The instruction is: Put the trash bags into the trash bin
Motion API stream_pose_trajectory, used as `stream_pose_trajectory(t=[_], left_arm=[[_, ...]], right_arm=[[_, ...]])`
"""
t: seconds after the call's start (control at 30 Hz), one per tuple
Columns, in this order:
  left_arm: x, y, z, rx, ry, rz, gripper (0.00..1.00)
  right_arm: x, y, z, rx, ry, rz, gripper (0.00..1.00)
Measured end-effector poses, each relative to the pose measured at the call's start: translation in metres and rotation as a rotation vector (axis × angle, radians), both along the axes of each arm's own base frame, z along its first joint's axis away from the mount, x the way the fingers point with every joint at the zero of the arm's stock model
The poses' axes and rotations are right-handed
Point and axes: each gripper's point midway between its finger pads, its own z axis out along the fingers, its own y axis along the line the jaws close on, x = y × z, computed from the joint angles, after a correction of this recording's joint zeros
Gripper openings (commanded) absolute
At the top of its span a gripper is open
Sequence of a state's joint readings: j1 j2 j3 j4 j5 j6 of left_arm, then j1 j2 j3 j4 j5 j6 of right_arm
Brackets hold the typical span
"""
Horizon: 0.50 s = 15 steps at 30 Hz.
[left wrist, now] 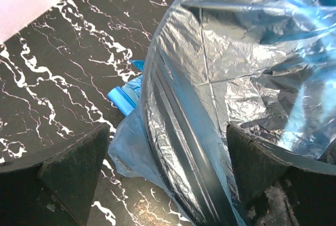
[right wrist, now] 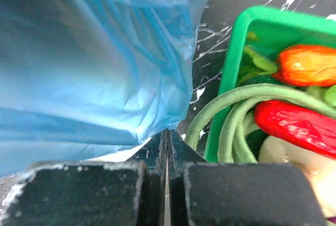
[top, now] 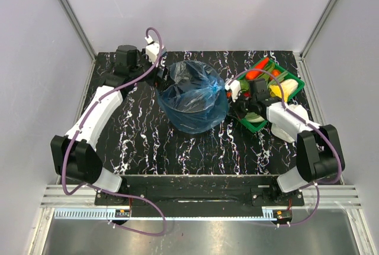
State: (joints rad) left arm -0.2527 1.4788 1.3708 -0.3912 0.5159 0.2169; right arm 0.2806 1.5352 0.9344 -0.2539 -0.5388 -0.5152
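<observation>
The bag (top: 195,98) is draped over the bin (top: 185,73), which stands mid-table between my two arms. The blue film lies across the mouth and hangs down the outside of the wall, more a cover thrown over than a load dropped in. From my left wrist I see it stretched smooth over the rim, with a loose skirt pooled at the bin's foot. A small folded blue piece (left wrist: 123,100) also lies on the table (top: 142,131) just beside it, and I cannot tell whether that is a second bag or part of this one. So I judge the job only part done: the film has reached the bin, but little of it looks to be inside. It has yet to be pushed down through the opening, and the low piece gathered up. My left gripper (top: 163,77) stands wide at the far-left rim, holding nothing, the draped wall between its fingers. My right gripper (right wrist: 168,139) is closed tight at the bin's right side, next to the green tray (top: 296,80). The film's edge tapers into the seam between its fingers, so I take it I am pinching the bag there.
</observation>
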Motion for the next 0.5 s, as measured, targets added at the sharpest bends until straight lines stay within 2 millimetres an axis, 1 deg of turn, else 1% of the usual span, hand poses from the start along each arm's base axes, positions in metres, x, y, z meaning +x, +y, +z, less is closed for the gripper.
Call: stream_pose_trajectory(t=[0.1, 0.2, 0.27, 0.37, 0.43, 0.5], left_arm=[[0.003, -0.001, 0.015, -0.023, -0.009, -0.004, 0.99], [0.005, -0.002, 0.038, -0.055, -0.042, -0.011, 0.99], [0.004, -0.002, 0.049, -0.076, -0.054, -0.021, 0.99], [0.001, 0.005, 0.056, -0.112, -0.046, -0.029, 0.99], [0.0, 0.017, 0.061, -0.137, -0.05, -0.04, 0.99], [-0.003, 0.036, 0.061, -0.14, -0.064, -0.056, 0.99]], right_arm=[[0.005, 0.001, 0.024, 0.01, -0.038, 0.0, 0.0], [0.007, 0.002, 0.047, 0.02, -0.071, 0.0, 0.0], [0.008, 0.002, 0.059, 0.026, -0.09, 0.0, 0.0], [0.007, 0.002, 0.068, 0.028, -0.099, 0.0, 0.0], [0.005, 0.001, 0.068, 0.026, -0.093, -0.001, 0.0], [0.004, 0.001, 0.068, 0.023, -0.086, -0.002, 0.0]])
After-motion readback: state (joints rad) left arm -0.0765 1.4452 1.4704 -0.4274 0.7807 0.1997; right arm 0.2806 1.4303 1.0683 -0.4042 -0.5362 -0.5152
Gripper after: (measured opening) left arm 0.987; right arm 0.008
